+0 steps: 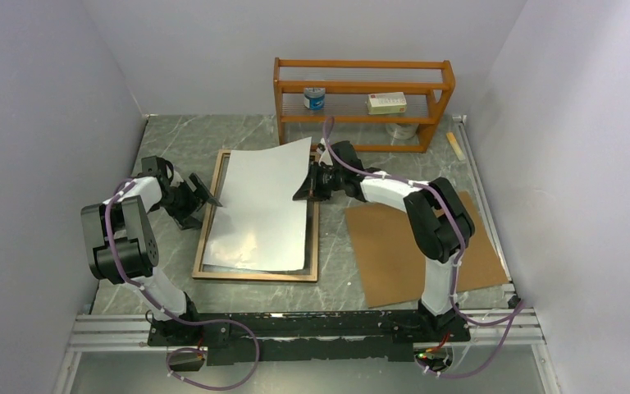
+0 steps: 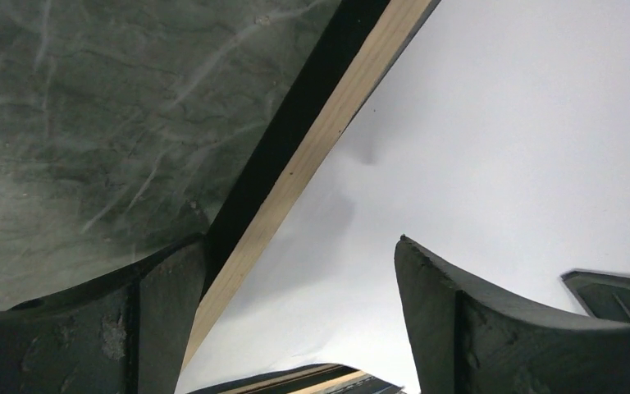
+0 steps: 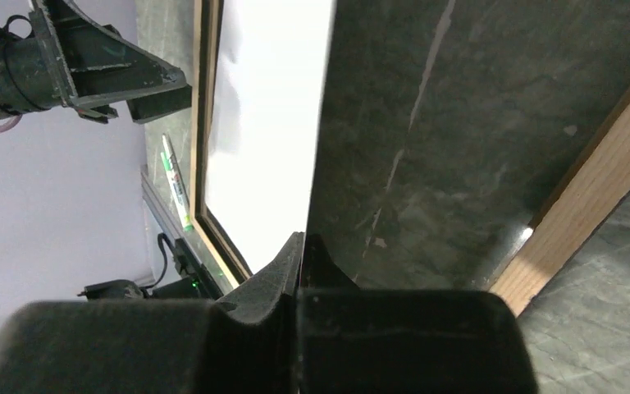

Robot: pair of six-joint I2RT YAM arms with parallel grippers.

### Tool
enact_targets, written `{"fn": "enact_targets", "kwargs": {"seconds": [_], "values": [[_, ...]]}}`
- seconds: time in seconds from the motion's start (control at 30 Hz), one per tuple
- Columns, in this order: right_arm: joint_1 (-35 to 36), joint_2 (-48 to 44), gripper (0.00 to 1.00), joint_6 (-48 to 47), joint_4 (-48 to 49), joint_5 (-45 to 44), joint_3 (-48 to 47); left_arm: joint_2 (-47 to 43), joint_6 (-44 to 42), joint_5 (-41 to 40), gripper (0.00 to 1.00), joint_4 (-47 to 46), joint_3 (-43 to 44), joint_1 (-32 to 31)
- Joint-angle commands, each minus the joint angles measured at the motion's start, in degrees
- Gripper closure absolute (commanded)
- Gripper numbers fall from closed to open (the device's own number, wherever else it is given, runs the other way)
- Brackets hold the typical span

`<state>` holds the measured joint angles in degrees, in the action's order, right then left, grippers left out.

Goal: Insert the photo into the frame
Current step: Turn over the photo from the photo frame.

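The frame (image 1: pixel 254 275) lies flat on the table with its light wood back up. The photo (image 1: pixel 262 205) rests over it, white back up, its far right corner lifted off the frame. My right gripper (image 1: pixel 308 185) is shut on the photo's right edge; in the right wrist view the fingers (image 3: pixel 302 238) pinch the thin sheet (image 3: pixel 262 123) edge-on, beside a frame bar (image 3: pixel 574 222). My left gripper (image 1: pixel 209 195) hangs open at the frame's left side. In the left wrist view its fingers (image 2: pixel 299 242) straddle the wooden bar (image 2: pixel 320 139) and the white sheet (image 2: pixel 476 148) without gripping them.
A brown cardboard sheet (image 1: pixel 402 246) lies right of the frame, under the right arm. An orange-brown shelf rack (image 1: pixel 361 98) at the back holds a tin (image 1: pixel 315 98) and a box (image 1: pixel 387 103). A green pen (image 3: pixel 176 185) lies by the near rail. Walls close in on both sides.
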<state>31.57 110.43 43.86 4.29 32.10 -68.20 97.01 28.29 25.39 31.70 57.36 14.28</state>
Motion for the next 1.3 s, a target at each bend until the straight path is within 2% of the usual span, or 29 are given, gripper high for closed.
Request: {"fn": "enact_targets", "kwargs": {"seconds": [0.0,0.17,0.57,0.83,1.1,1.27], "values": [[-1.81,-1.44,1.00,-6.24,-10.45,2.34,-7.81,-1.68,-0.08,2.88,0.12,0.10,1.46,-0.13],[-2.99,0.49,1.00,-10.86,-21.63,4.06,-13.83,-1.78,-0.61,3.54,0.12,0.34,1.34,-0.13],[-3.12,5.45,1.00,-8.64,-23.90,8.73,-16.18,-1.83,-0.20,5.32,0.12,-0.31,-0.21,-0.09],[-1.79,4.66,1.00,-1.62,-12.86,3.35,-11.93,-2.17,0.27,5.64,0.12,-0.94,-1.01,-0.13],[-0.65,6.58,0.97,-1.23,-13.27,0.10,-13.40,-2.45,0.19,5.29,0.12,-0.69,-1.20,-0.08],[-0.55,6.88,0.89,-1.94,-15.07,-1.77,-13.99,-2.67,0.10,5.23,0.12,-0.44,-0.95,-0.09]]}}
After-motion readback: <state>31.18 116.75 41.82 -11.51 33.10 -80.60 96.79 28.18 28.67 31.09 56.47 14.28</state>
